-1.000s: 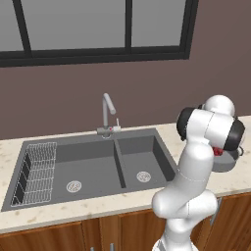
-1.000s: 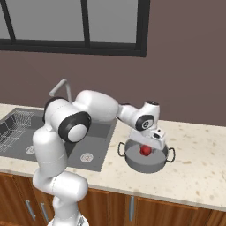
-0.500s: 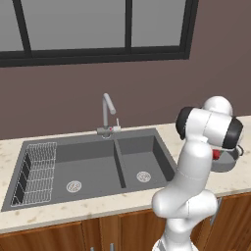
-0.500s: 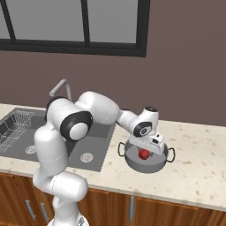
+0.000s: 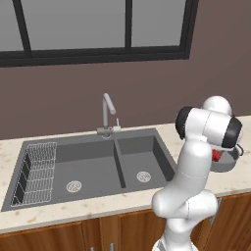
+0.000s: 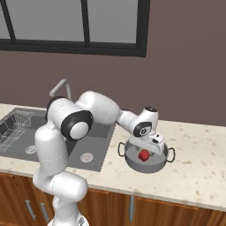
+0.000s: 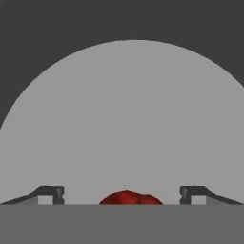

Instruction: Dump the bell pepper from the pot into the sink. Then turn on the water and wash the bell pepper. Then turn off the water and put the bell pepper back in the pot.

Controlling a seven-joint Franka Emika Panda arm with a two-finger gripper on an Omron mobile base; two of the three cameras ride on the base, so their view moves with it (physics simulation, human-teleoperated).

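The grey pot (image 6: 148, 162) stands on the counter right of the sink (image 6: 95, 148). The red bell pepper (image 6: 144, 155) lies inside the pot. My gripper (image 6: 151, 147) points down into the pot just above the pepper. In the hand view the gripper (image 7: 122, 195) is open: its fingertips (image 7: 51, 194) stand wide apart with the bell pepper (image 7: 129, 197) between them, a gap on each side, over the pot floor (image 7: 124, 119). From the left, the arm hides most of the pot (image 5: 228, 161) and the bell pepper (image 5: 215, 156).
The dark double sink (image 5: 98, 164) has a wire rack (image 5: 37, 171) in its left basin and a gooseneck faucet (image 5: 108, 112) behind the divider. No water runs. Beige counter (image 6: 198, 167) extends right of the pot. A window sits above the brown wall.
The hand sank a little lower into the pot and its jaws spread apart, letting go of the bell pepper, which now rests on the pot floor.
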